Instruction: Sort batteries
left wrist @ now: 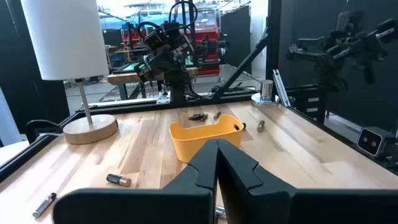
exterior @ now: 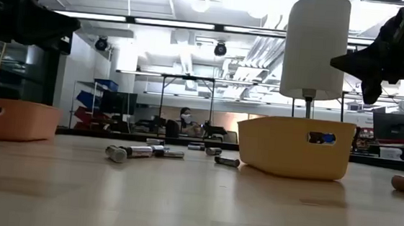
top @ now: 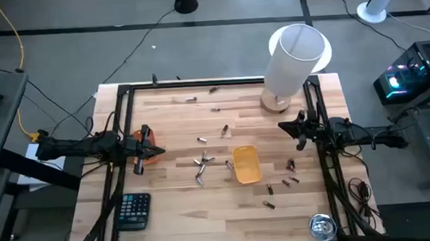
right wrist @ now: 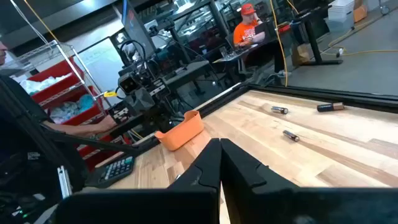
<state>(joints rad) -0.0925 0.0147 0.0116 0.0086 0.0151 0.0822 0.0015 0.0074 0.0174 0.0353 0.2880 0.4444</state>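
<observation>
You're looking at a wooden table (top: 183,205) with everything spreading out around the yellow tray (top: 246,165), which is sitting near the middle. Biggest thing first: the white lamp (top: 293,59) is standing beyond the tray toward the far right corner, its shade blocking part of the table edge from above and rising behind the tray in the low view. One orange tray (top: 151,156) is lying well left of the yellow one, right under the left gripper (top: 154,149), which is hovering over it with its fingers pressing together and nothing between them. The right gripper (top: 296,126) is hanging to the right of the yellow tray, above the table, fingers likewise closing to a slit and carrying nothing. A black calculator (top: 133,211) is resting near the front left corner, far from the tray. A small shiny tin (top: 322,227) is sitting at the front right corner.

Now the batteries (top: 203,164): you're seeing a cluster of about six just left of the yellow tray, two a little farther back, three scattered near the far edge, and roughly six spreading out to the tray's right and front. I'm counting about seventeen, all loose on the wood; whether any is lying inside either tray I cannot tell.
</observation>
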